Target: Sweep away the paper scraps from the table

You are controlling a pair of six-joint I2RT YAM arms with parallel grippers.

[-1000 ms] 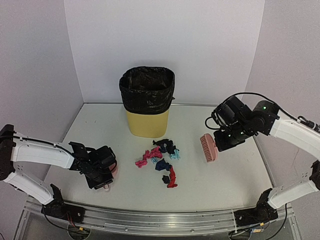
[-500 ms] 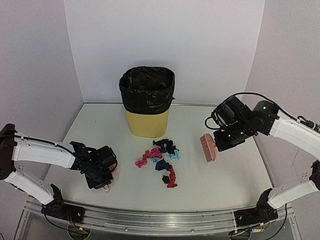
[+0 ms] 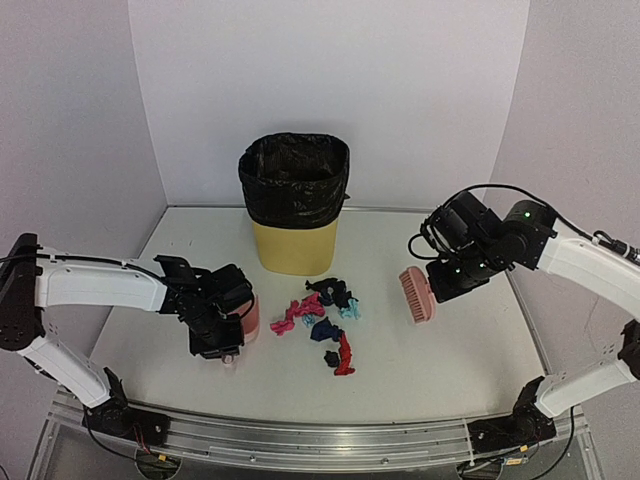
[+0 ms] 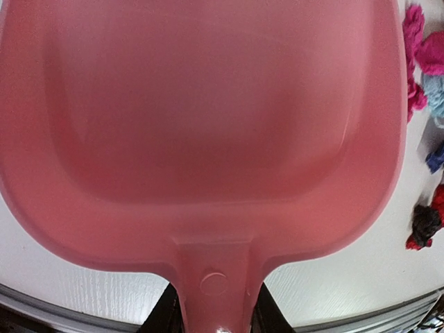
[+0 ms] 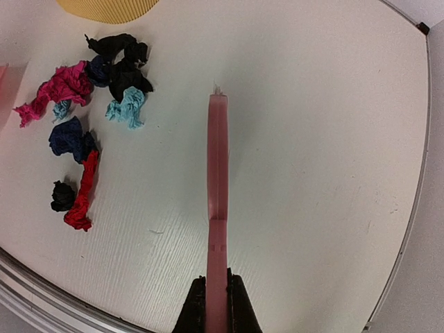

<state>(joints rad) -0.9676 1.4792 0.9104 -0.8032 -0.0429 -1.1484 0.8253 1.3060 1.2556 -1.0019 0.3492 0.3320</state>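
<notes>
The paper scraps (image 3: 325,312) lie in a loose cluster of magenta, navy, teal and red wads at the middle of the table (image 3: 450,370). My left gripper (image 3: 232,340) is shut on the handle of a pink dustpan (image 3: 250,315), just left of the cluster. In the left wrist view the dustpan (image 4: 208,125) fills the frame, the gripper (image 4: 214,320) clamps its handle, and scraps (image 4: 420,62) show past its right rim. My right gripper (image 3: 440,285) is shut on a pink hand brush (image 3: 415,293), right of the scraps. The right wrist view shows the brush (image 5: 217,159) edge-on in the gripper (image 5: 216,298), with scraps (image 5: 83,125) to its left.
A yellow bin (image 3: 295,205) lined with a black bag stands behind the scraps at the back middle. White walls close the table on three sides. A metal rail (image 3: 320,440) runs along the front edge.
My left arm has carried the dustpan to the right, closer to the scraps, and the pan now shows more. The right arm and brush have stayed put.
</notes>
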